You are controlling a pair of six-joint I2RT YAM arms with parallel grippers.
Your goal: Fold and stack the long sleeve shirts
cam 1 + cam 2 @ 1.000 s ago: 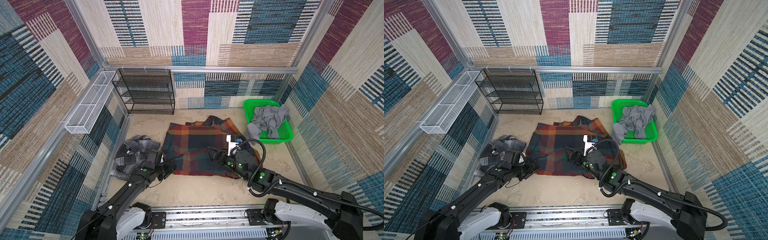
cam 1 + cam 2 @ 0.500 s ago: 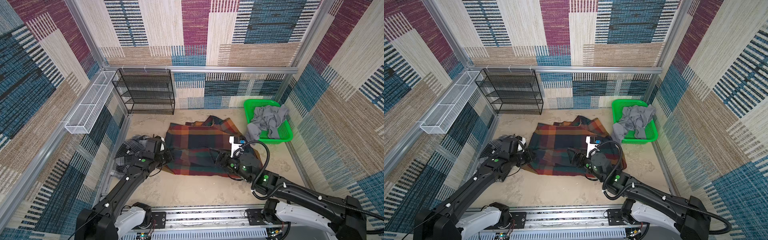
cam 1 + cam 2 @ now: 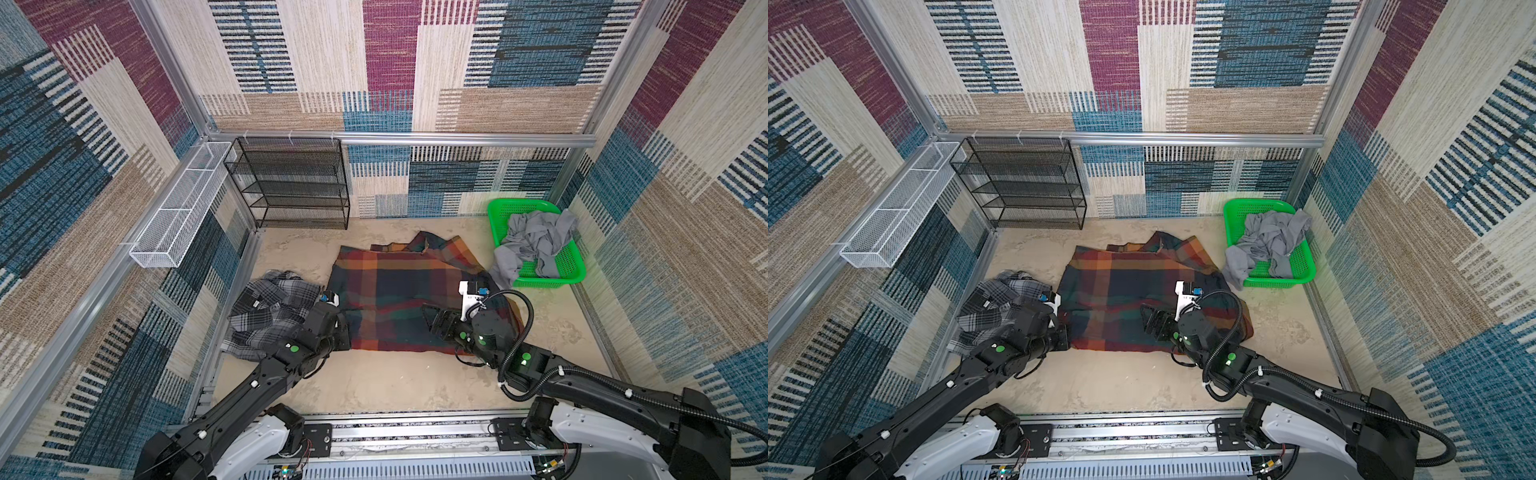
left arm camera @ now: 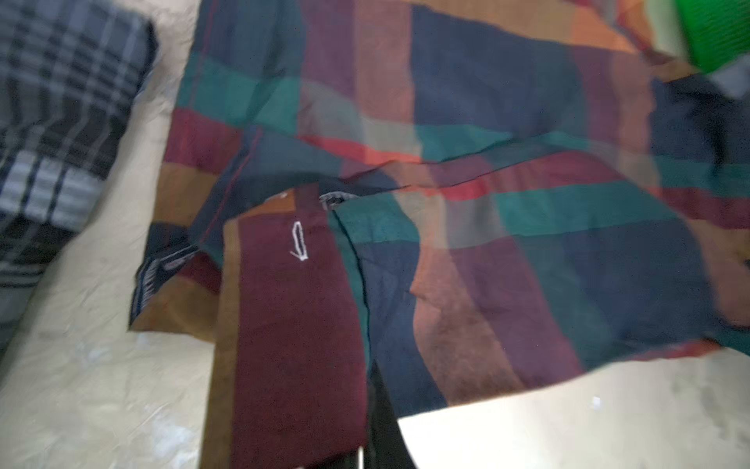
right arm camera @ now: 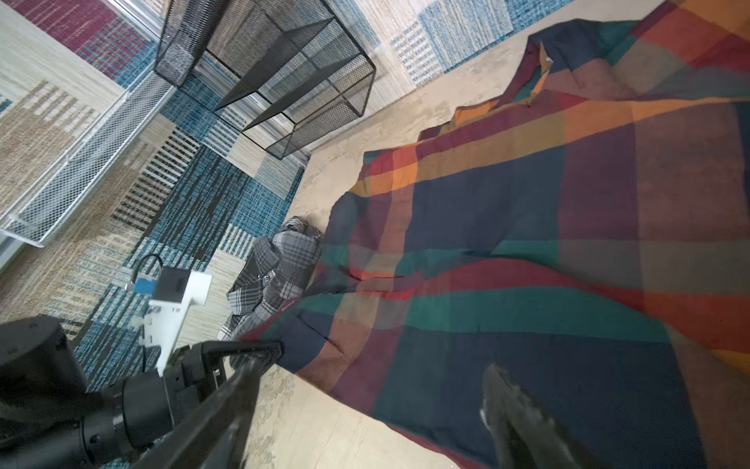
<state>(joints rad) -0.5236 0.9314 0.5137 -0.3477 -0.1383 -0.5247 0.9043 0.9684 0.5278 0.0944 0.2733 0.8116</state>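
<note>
Looking down, we see patchwork carpet walls (image 3: 415,62) enclosing a mottled beige surface (image 3: 395,386). The large plaid shirt (image 3: 395,299) lies spread at its middle. A black mesh rack (image 3: 291,187) stands at the back wall, a green basket (image 3: 540,283) at the right. The grey plaid shirt (image 3: 266,307) lies crumpled just left of the large one. The left gripper (image 3: 344,332) pinches the large shirt's near left corner; the right gripper (image 3: 434,320) hovers wide-jawed above its right half.

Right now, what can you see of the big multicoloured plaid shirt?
The plaid shirt is soft woven cloth in navy, orange, red and green checks, lying mostly flat on the table, far edge rumpled. The left gripper is shut on its near left corner; the open right gripper is over its near right part.
</note>
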